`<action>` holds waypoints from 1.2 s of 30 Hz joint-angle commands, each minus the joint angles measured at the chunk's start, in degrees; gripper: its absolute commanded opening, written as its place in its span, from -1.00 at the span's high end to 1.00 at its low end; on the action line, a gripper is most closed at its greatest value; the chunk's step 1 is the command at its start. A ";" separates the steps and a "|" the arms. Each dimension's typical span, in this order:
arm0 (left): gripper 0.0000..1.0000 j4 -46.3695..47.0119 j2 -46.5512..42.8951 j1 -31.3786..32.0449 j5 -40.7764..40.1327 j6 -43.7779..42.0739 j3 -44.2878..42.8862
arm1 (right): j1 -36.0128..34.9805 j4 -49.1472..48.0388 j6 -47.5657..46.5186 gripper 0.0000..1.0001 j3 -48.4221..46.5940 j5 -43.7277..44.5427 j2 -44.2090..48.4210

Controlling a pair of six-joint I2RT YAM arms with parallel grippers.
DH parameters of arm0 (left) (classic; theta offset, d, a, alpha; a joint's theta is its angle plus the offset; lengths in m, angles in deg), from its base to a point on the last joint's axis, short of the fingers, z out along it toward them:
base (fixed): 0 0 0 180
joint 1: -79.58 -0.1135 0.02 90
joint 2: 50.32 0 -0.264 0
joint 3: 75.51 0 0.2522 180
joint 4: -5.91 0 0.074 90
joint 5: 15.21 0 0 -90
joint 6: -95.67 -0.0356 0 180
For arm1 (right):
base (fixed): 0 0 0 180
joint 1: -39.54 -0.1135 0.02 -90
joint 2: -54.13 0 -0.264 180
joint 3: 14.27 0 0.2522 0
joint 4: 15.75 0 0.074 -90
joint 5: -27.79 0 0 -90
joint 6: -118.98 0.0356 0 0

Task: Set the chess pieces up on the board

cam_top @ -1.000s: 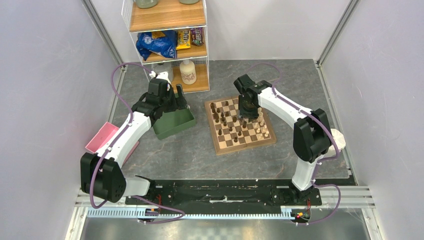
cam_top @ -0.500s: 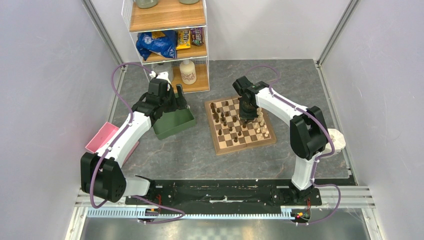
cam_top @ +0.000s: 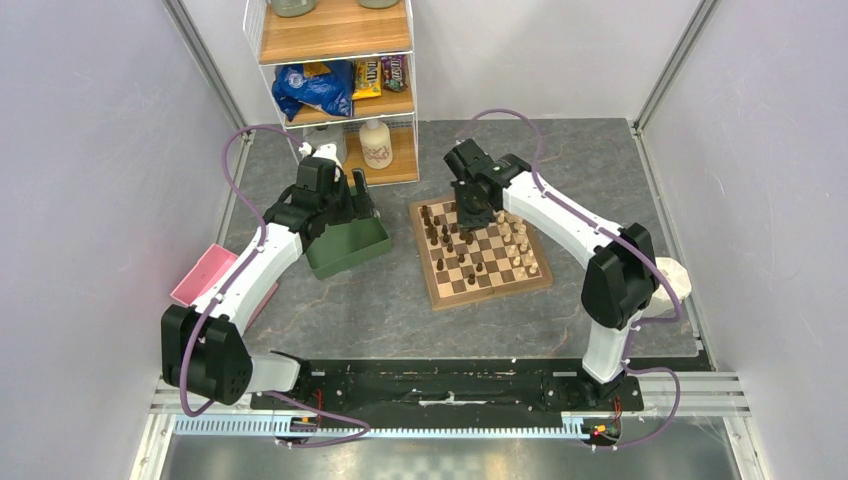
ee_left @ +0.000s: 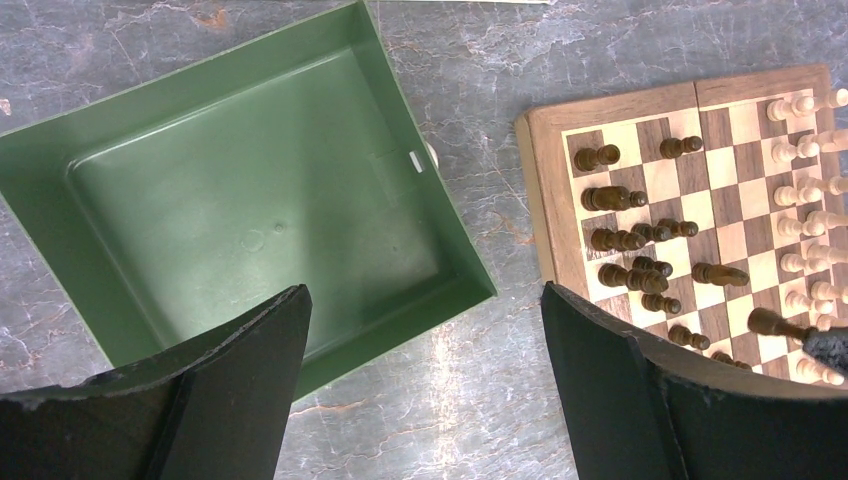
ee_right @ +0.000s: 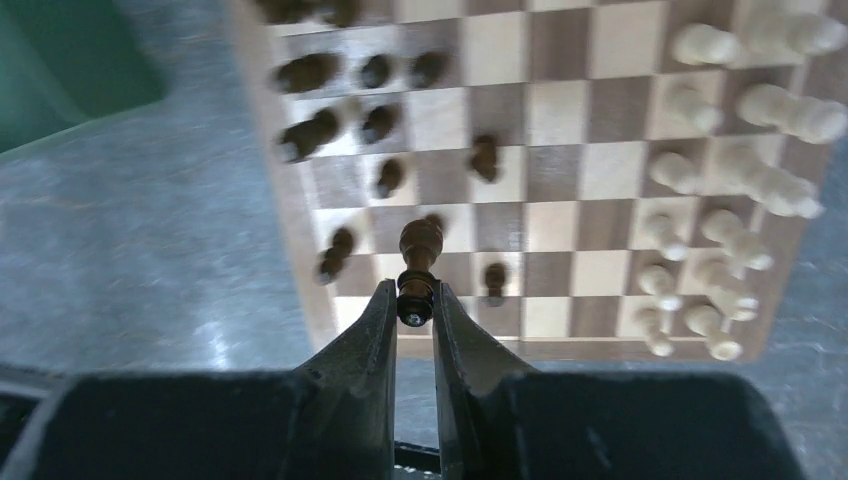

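Note:
The board (cam_top: 440, 285) lies right of centre, with several dark brown pieces (cam_top: 441, 236) on its left half and several pale cream pieces (cam_top: 520, 245) on its right half. My right gripper (cam_top: 472, 214) hovers over the board's far left part. In the right wrist view it (ee_right: 415, 297) is shut on a dark brown piece (ee_right: 418, 262), held near its top above the board (ee_right: 286, 210). My left gripper (cam_top: 350, 205) is open and empty over the green tray (cam_top: 345, 250). The left wrist view shows its gripper (ee_left: 425, 300) above the tray's near rim (ee_left: 420, 335) and the board (ee_left: 545, 195).
A shelf unit (cam_top: 335, 80) with snack bags and a white bottle (cam_top: 376, 145) stands at the back. A pink object (cam_top: 205, 275) lies at the left. A white object (cam_top: 675, 280) sits behind the right arm. Grey walls close both sides.
My right gripper has moved left and toward the back across the board, from its right-centre to its far left part. The left arm has not moved.

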 commanded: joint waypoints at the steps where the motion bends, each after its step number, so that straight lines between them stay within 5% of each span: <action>1: -0.85 2.00 -0.09 -0.25 0.71 1.38 -0.22 | -3.56 -1.05 -0.34 0.81 -5.72 -3.75 -1.45; 36: -0.85 1.78 -0.54 -0.28 -0.28 1.19 -0.05 | -5.94 -5.28 -0.04 0.75 -7.72 -5.45 -12.71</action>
